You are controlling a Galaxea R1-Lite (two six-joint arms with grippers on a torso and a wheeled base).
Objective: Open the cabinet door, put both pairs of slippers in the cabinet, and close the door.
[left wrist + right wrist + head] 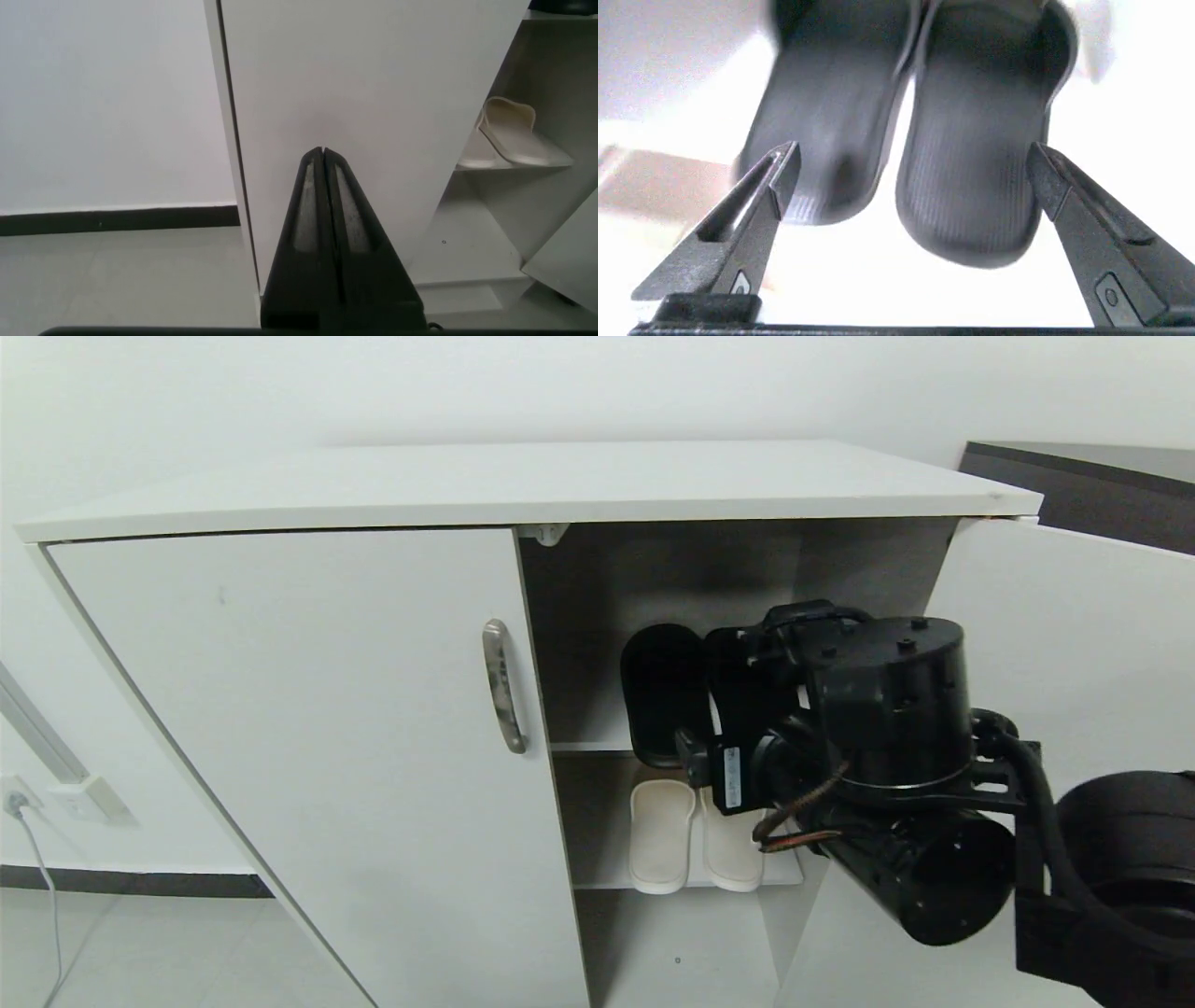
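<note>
- White cabinet [523,476]: right door [1074,635] stands open beside the right gripper [912,154]; left door [299,709] is shut, facing the left gripper [322,163].
- Black slippers [971,140]: side by side at the upper shelf, just ahead of the right gripper, whose fingers are spread wide and hold nothing.
- White slippers [691,835]: on the shelf below the right gripper.
- Left gripper: fingers pressed together, empty.

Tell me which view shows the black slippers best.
Right wrist view: both black slippers sit side by side, close up. Head view hides one behind the right arm; left wrist view catches barely a dark sliver.
</note>
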